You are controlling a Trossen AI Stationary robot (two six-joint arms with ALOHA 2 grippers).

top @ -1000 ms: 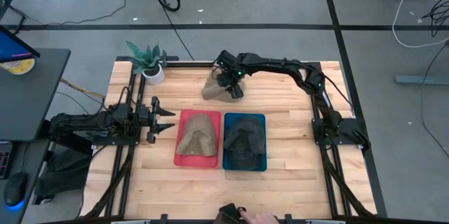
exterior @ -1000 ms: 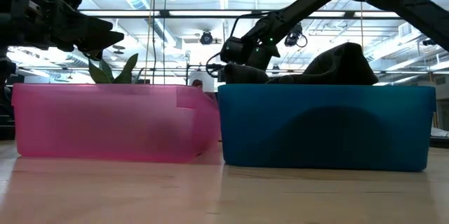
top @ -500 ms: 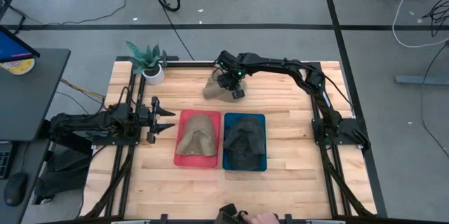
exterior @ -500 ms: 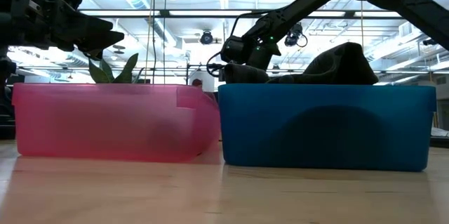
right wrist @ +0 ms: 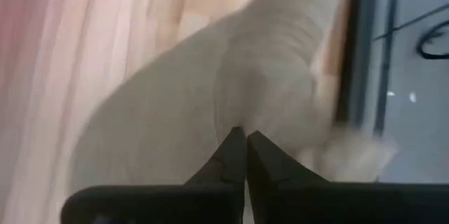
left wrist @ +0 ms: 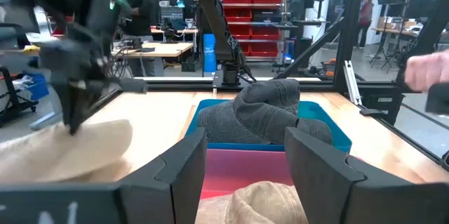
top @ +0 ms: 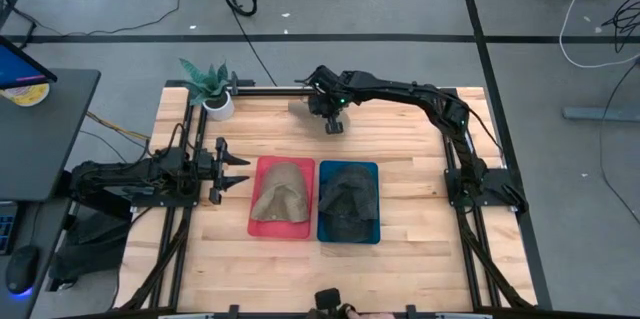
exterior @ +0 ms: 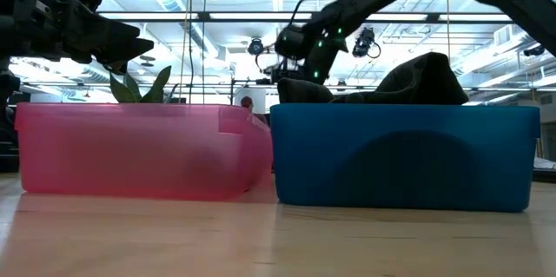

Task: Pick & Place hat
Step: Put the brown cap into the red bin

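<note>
– Looking for clutter around the loose beige fabric hat [top: 301,108]: anything close?

– Being lifted off the far edge of the wooden tabletop [top: 420,249], mostly hidden from above by the right arm. Nearest neighbour a small green plant in a white pot [top: 214,95], at the far left corner, well apart. Nothing between the two.

– And in the middle?

– Two trays side by side, touching: a red plastic tray [top: 256,221] with a second beige hat [top: 282,191] inside, and a blue plastic tray [top: 372,233] with a dark grey hat [top: 347,197] inside. From table height, walls of both trays in front, dark grey hat bulging above the blue rim, beige one at the far edge hidden behind them.

– Right gripper [top: 332,123]?

– Pointed down over the far edge, fingers [right wrist: 236,155] pressed tip to tip, a fold of the loose beige fabric hat pinched between them. Cloth bunched up around the tips.

– Left gripper [top: 238,169]?

– Waiting by the left edge, just beside the red tray, jaws partly open, holding nothing, touching nothing.
</note>
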